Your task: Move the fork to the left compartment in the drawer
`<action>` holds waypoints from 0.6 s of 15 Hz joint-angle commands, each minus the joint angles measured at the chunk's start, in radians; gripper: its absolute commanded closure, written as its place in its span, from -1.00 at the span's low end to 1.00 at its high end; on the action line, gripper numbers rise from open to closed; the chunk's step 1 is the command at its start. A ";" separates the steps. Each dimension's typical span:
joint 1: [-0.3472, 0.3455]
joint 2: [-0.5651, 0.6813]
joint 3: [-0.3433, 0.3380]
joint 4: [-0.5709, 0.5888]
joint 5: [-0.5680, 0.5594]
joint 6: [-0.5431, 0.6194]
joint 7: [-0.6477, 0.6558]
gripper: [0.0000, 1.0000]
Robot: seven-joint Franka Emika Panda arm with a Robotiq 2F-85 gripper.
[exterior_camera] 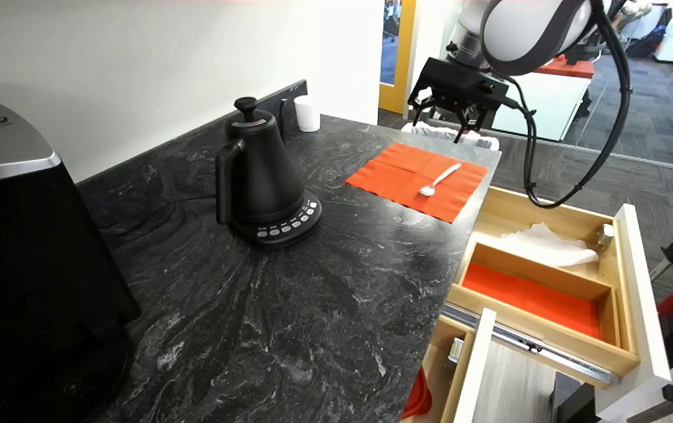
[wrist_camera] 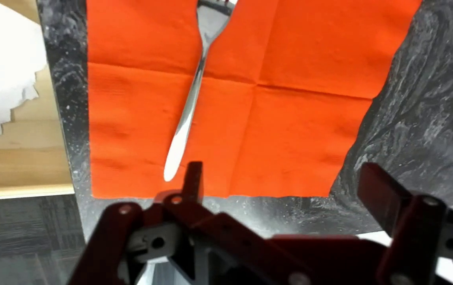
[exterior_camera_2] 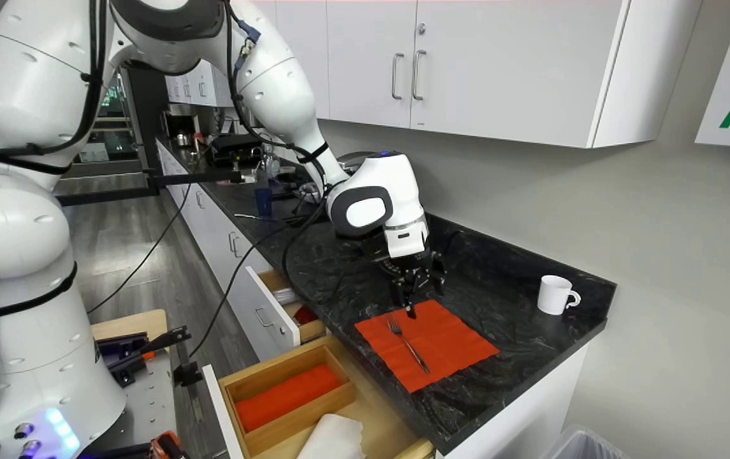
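The slim silvery fork lies on a flat orange-red mat on the dark counter; it shows in both exterior views (exterior_camera: 441, 178) (exterior_camera_2: 409, 349) and in the wrist view (wrist_camera: 190, 107). The open wooden drawer (exterior_camera: 548, 335) stands below the counter edge and also shows in an exterior view (exterior_camera_2: 301, 411). One section is lined orange-red; another holds crumpled white paper. In the wrist view the gripper (wrist_camera: 281, 170) is open and empty, its left finger close to the fork's handle end in the picture. The gripper hangs above the counter in both exterior views (exterior_camera: 437, 126) (exterior_camera_2: 425, 298).
The orange-red mat (exterior_camera: 398, 173) lies near the counter's edge. A black kettle (exterior_camera: 268, 170) and a white mug (exterior_camera_2: 553, 295) stand on the counter. Another drawer (exterior_camera_2: 272, 312) is partly open. A dark appliance (exterior_camera: 24, 235) stands at the left in an exterior view.
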 commanded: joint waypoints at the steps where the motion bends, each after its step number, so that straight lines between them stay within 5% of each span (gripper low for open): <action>1: 0.107 0.115 -0.101 0.085 0.006 -0.096 0.226 -1.00; 9: 0.023 0.082 -0.001 0.082 -0.146 -0.337 0.661 -1.00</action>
